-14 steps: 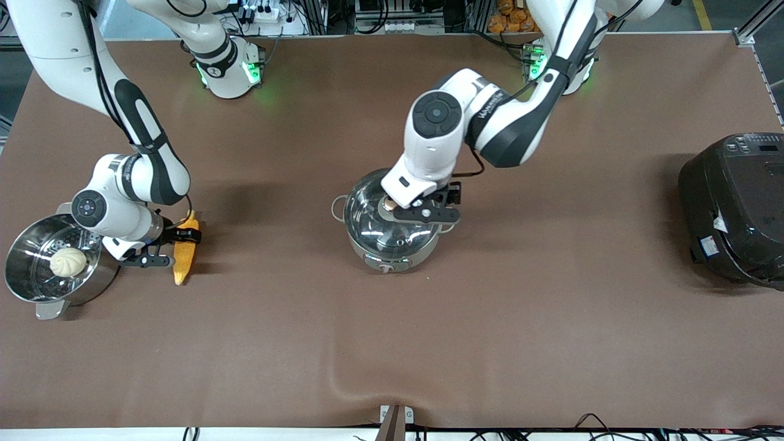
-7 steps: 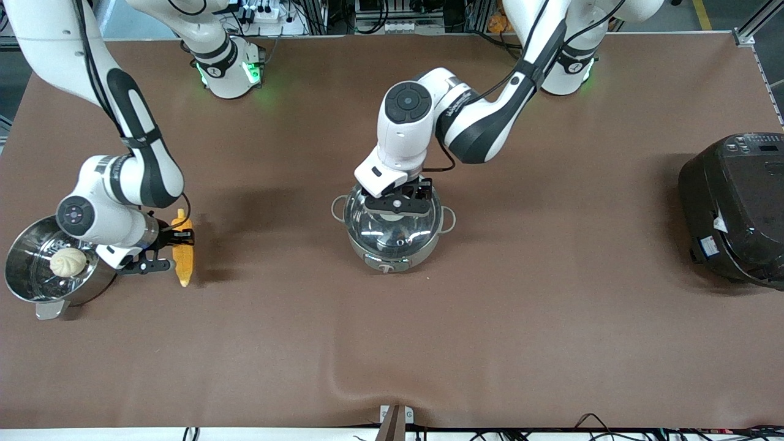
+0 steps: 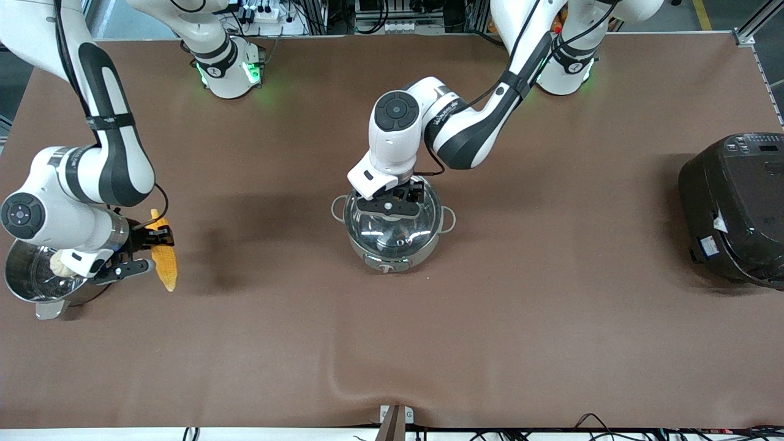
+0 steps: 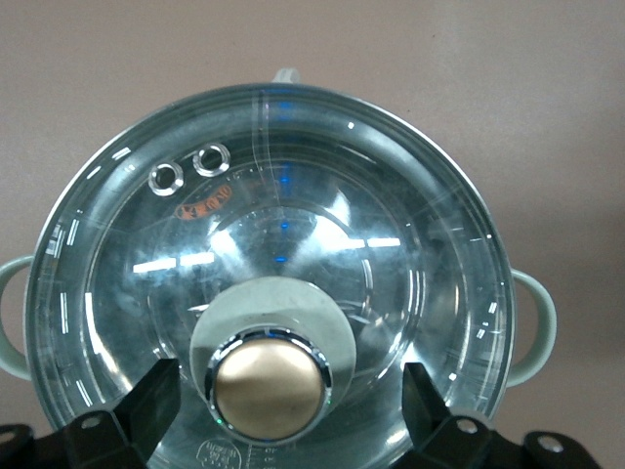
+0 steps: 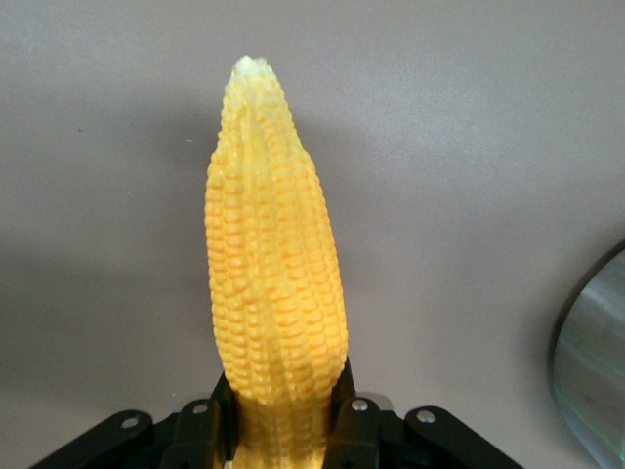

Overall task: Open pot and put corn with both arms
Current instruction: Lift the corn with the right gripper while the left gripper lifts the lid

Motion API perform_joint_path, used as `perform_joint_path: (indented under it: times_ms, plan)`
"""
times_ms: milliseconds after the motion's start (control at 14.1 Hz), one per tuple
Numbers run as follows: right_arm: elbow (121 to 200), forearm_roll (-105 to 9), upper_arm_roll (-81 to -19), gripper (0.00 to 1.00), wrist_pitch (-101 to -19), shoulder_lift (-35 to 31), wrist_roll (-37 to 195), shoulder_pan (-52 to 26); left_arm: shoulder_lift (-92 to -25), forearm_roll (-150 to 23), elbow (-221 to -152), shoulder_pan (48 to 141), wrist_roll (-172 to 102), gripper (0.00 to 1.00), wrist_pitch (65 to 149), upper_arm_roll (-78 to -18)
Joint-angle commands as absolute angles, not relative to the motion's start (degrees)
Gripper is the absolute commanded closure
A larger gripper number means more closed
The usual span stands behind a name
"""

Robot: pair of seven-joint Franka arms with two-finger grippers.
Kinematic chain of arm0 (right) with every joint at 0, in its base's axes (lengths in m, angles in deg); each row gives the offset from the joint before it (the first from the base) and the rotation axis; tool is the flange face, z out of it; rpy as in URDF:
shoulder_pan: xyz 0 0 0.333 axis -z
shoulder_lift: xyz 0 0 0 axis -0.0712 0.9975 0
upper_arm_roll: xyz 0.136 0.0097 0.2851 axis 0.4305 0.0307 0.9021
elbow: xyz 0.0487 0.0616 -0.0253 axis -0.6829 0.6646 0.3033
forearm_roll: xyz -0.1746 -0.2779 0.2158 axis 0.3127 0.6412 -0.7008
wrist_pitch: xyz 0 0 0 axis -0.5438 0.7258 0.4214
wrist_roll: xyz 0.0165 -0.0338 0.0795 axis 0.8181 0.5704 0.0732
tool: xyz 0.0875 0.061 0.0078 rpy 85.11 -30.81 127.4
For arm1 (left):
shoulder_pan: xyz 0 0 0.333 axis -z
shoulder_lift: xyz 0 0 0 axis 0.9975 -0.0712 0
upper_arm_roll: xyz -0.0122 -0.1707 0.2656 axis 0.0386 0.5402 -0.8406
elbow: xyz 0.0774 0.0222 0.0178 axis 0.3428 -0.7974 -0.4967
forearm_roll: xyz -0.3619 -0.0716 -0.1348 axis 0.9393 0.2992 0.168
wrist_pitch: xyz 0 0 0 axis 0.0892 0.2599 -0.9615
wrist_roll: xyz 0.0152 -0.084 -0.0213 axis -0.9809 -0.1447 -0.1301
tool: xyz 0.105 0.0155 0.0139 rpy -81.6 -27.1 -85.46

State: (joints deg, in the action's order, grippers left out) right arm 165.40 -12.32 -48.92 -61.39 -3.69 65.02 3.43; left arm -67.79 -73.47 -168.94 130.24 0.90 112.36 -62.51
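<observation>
The steel pot (image 3: 424, 247) stands mid-table with its glass lid (image 3: 401, 231) on. My left gripper (image 3: 392, 206) is just over the lid, open, with a finger on either side of the copper knob (image 4: 270, 393) and not touching it. In the left wrist view the gripper (image 4: 283, 415) straddles the knob and the lid (image 4: 293, 225) fills the frame. My right gripper (image 3: 144, 250) is shut on the thick end of the yellow corn (image 3: 163, 260) and holds it above the table at the right arm's end. The right wrist view shows the corn (image 5: 273, 293) sticking out from the gripper (image 5: 283, 425).
A steel steamer pot (image 3: 27, 285) with a pale bun (image 3: 56, 262) sits under the right arm's wrist, partly hidden; its rim shows in the right wrist view (image 5: 596, 371). A big black rice cooker (image 3: 735, 208) stands at the table's end on my left. A cloth wrinkle (image 3: 343, 373) lies near the front edge.
My right gripper has lifted the corn off the table and carried it toward the steamer pot. My left gripper has shifted from beside the knob to centred over it.
</observation>
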Motion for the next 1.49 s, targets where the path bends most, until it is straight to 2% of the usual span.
perform_joint_path:
  times_ms: [0, 71, 497, 852, 1135, 1419]
  plan:
    - [160.2, -13.1, -48.7, 0.94, -55.0, -3.9, 64.4, 3.4, -68.2, -73.5, -167.3, 131.3, 5.9, 0.94, 112.0, -63.1]
    - [158.4, -13.1, -48.7, 0.94, -52.8, -3.9, 64.4, 3.1, -68.1, -73.5, -167.3, 131.2, 7.9, 1.0, 112.0, -63.1]
    - [152.6, -13.1, -48.6, 0.93, -46.9, -3.9, 71.2, -0.5, -67.9, -73.8, -167.3, 131.3, 8.2, 1.0, 111.2, -63.2]
    - [148.7, -13.2, -48.5, 0.93, -41.2, -4.1, 81.9, -5.8, -60.3, -73.5, -167.3, 129.3, 8.2, 1.0, 103.0, -63.4]
    - [146.0, -13.7, -48.4, 0.93, -40.7, -4.1, 95.7, -15.0, -56.4, -69.9, -167.8, 118.8, 8.2, 1.0, 100.1, -63.4]
    - [142.4, -15.9, -48.6, 0.9, -42.1, -2.9, 117.0, -27.4, -57.4, -69.5, -168.3, 105.4, 6.7, 1.0, 100.1, -63.2]
